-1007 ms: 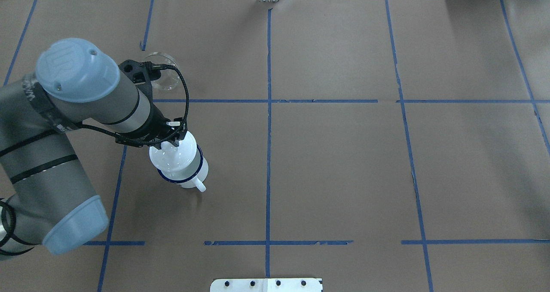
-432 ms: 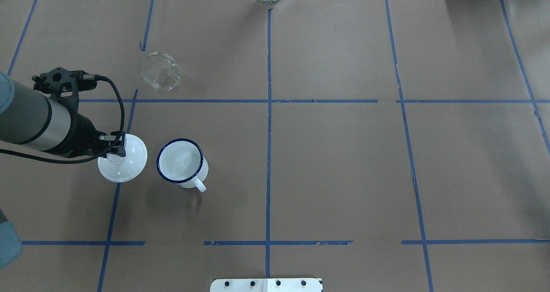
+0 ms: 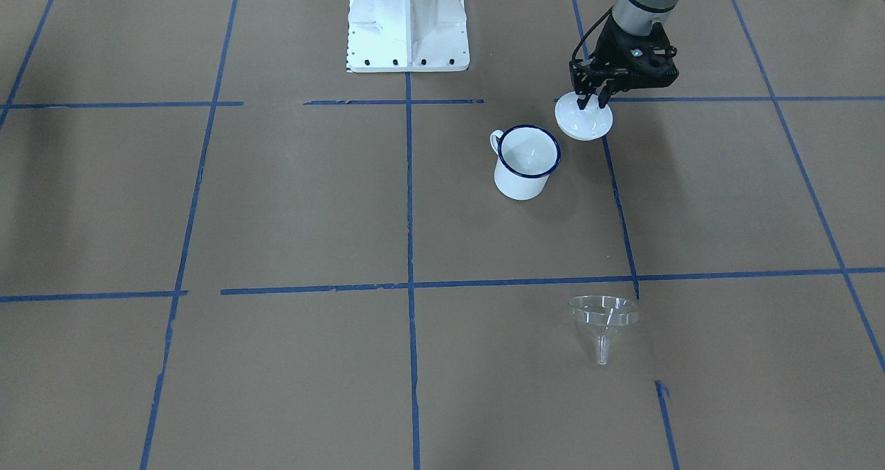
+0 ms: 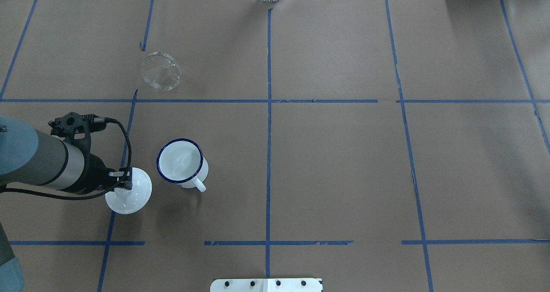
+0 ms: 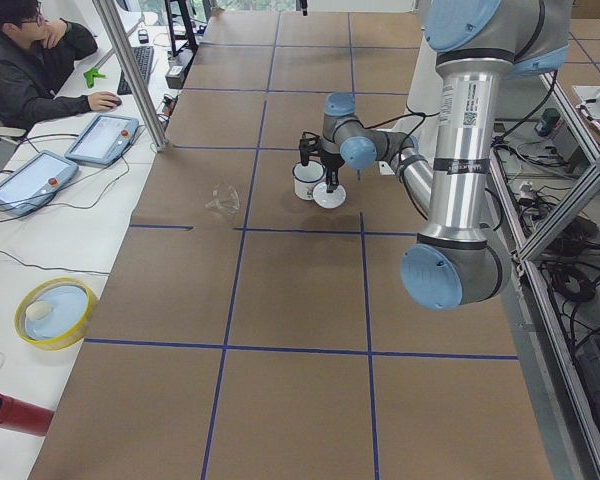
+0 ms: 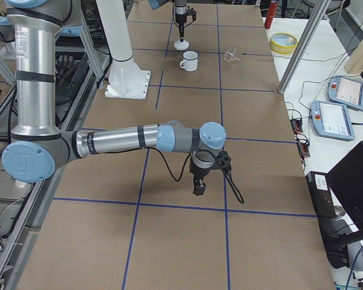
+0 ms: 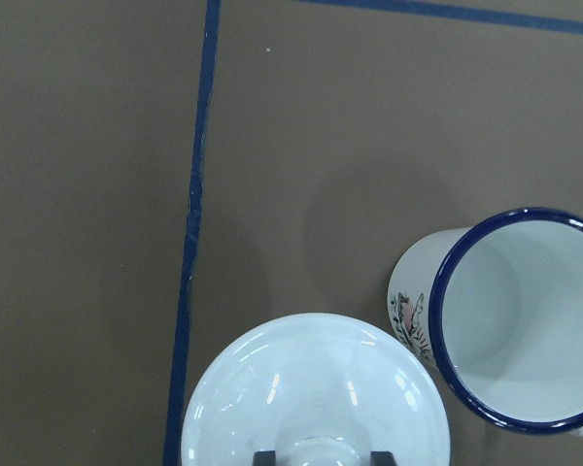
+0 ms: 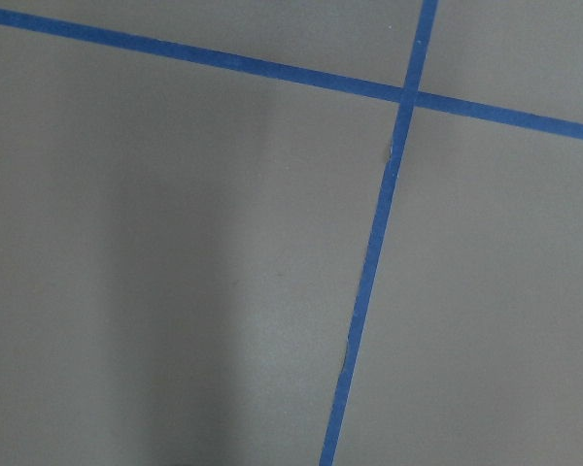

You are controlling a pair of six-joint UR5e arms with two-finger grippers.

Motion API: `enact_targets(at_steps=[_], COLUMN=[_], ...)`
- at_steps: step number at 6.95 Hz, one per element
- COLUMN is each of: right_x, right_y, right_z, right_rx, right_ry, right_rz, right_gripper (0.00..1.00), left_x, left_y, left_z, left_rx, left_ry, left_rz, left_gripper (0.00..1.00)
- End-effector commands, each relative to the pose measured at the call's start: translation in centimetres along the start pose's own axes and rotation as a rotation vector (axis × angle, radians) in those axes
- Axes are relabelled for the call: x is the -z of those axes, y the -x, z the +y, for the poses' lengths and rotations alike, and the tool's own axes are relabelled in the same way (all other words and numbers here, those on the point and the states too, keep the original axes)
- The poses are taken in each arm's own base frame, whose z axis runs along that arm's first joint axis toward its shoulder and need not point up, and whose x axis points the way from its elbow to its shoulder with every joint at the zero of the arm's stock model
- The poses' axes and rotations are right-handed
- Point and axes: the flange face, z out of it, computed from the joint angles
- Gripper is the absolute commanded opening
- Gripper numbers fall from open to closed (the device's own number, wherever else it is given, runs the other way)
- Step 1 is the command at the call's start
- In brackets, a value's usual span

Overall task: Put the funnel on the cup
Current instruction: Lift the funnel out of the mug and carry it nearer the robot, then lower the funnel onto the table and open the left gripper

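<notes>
a second ago the round white lid [image 4: 129,196] sat on top of the cup [image 4: 180,161]; now the left gripper [image 4: 123,184] has carried it off to the robot's left and drawn it a little nearer the robot's base, so the lid hangs just beside the cup and no longer over it. the left gripper's fingers are clamped on the lid's knob, as the left wrist view shows at its lower edge, and whether the lid already touches the brown paper [image 4: 335,171] i cannot tell. the cup stands upright where it was, its dark blue rim fully exposed and the handle turned toward the robot's base. the funnel [image 4: 161,71] has not moved: it lies well apart from the cup, further out from the robot beyond a blue tape line [image 4: 206,101], seemingly tipped onto its side. the right gripper [image 6: 199,186] hangs over bare paper far from all this, and whether it is open or clenched cannot be told. judging from this, the mouth of the cup is now free for the funnel, but the left gripper must first set the lid down and let go before it can fetch the funnel
</notes>
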Motion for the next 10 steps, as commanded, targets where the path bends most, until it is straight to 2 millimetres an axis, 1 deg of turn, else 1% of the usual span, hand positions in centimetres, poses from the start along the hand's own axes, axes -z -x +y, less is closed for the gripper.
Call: enact_targets(at_steps=[1, 2, 3, 4, 5, 6, 8, 9, 10], right_x=[0.0, 0.0, 0.0, 0.0, 0.0, 0.0, 0.0, 0.0, 0.0], right_y=[0.0, 0.0, 0.0, 0.0, 0.0, 0.0, 0.0, 0.0, 0.0], right_z=[-0.1, -0.1, 0.0, 0.0, 0.0, 0.0, 0.0, 0.0, 0.0], right_rx=[0.001, 0.001, 0.000, 0.000, 0.000, 0.000, 0.000, 0.000, 0.001], right_ry=[-0.001, -0.001, 0.000, 0.000, 0.000, 0.000, 0.000, 0.000, -0.001], right_rz=[0.000, 0.000, 0.000, 0.000, 0.000, 0.000, 0.000, 0.000, 0.000], right_gripper=[1.00, 1.00, 1.00, 1.00, 1.00, 1.00, 1.00, 1.00, 1.00], left_x=[-4.0, -5.8, -6.4, -6.4, -6.5, -6.9, -6.9, -6.1, -4.7], left_y=[0.6, 1.2, 1.4, 1.3, 1.2, 1.2, 1.2, 0.9, 0.8], left_z=[0.0, -0.5, -0.7, -0.7, -0.7, -0.9, -0.9, -1.1, -1.6], left_rx=[0.010, 0.010, 0.007, 0.006, 0.006, 0.008, 0.008, 0.010, 0.015], left_ry=[-0.004, -0.005, -0.007, -0.008, -0.007, -0.007, -0.007, -0.014, -0.034], left_rz=[-0.033, -0.033, -0.025, -0.022, -0.022, -0.028, -0.028, -0.013, 0.007], left_gripper=[0.00, 0.00, 0.00, 0.00, 0.17, 0.46, 0.76, 1.00, 1.00])
